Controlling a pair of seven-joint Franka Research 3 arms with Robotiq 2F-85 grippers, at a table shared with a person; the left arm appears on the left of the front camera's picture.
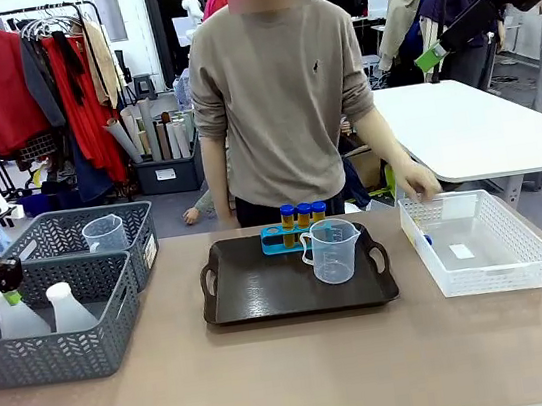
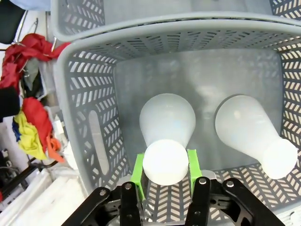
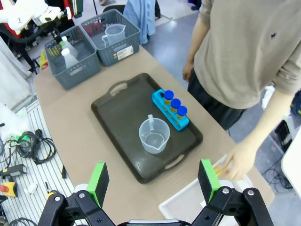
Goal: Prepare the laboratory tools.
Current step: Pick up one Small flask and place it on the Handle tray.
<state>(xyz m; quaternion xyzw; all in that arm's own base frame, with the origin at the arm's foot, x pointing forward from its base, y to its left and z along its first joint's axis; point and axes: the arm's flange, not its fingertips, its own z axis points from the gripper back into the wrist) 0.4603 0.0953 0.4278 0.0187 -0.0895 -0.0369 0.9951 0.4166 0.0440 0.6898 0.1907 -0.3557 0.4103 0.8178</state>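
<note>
Left claw (image 2: 165, 164): clenched on the flask (image 2: 167, 123), with a green pad (image 2: 137, 174) against each side of its neck.
Flask: in the near grey basket (image 2: 84, 117), at the counter's (image 3: 70, 122) left end.
Other flask (image 2: 251, 129): in the same basket, just beside the first and apart from it.
Right claw (image 3: 153, 181): released, jaws spread wide with nothing between them, high above the counter.
Beaker (image 1: 333, 252): upright on the dark tray (image 1: 264, 295) at mid-counter, right of the tray's middle.
Tubes (image 1: 303, 214): three, blue-capped, standing in a blue rack (image 1: 274, 239) on the tray's far edge, just behind the beaker.
Second beaker (image 1: 104, 233): upright in the far grey basket (image 1: 53, 234), behind the near one.
White basket (image 1: 494, 281): on the counter's right end, beside the tray.
Person: standing at the far side, one hand (image 1: 418, 182) at the white basket's far left corner.
</note>
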